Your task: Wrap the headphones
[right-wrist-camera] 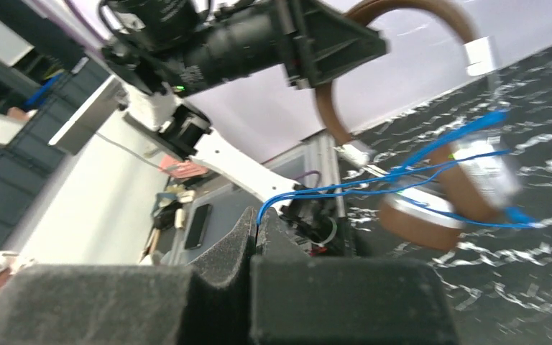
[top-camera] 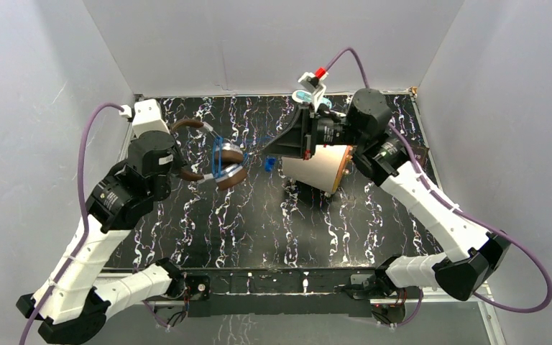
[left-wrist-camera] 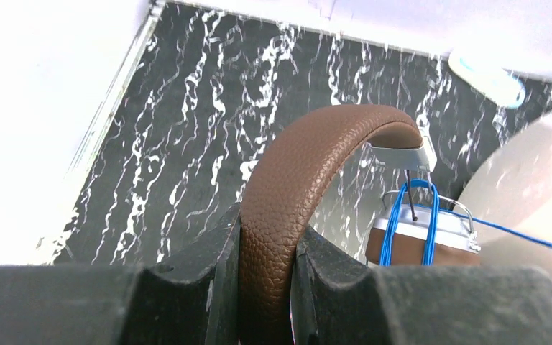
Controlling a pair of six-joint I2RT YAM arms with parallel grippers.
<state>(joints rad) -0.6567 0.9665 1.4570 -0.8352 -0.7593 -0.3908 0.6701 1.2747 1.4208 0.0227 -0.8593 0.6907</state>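
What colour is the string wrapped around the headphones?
Blue. The cable looped around the brown headphones shows best in the left wrist view.

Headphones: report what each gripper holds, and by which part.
Left gripper clamps the headphones by the padded headband; right gripper pinches their thin blue cable.

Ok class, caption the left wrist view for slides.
Left gripper grips headphones by headband; blue cable loops round a cup.

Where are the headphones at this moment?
In the top view, left of centre: the left gripper holds the headphones by the headband, with the cream cylinder to their right.
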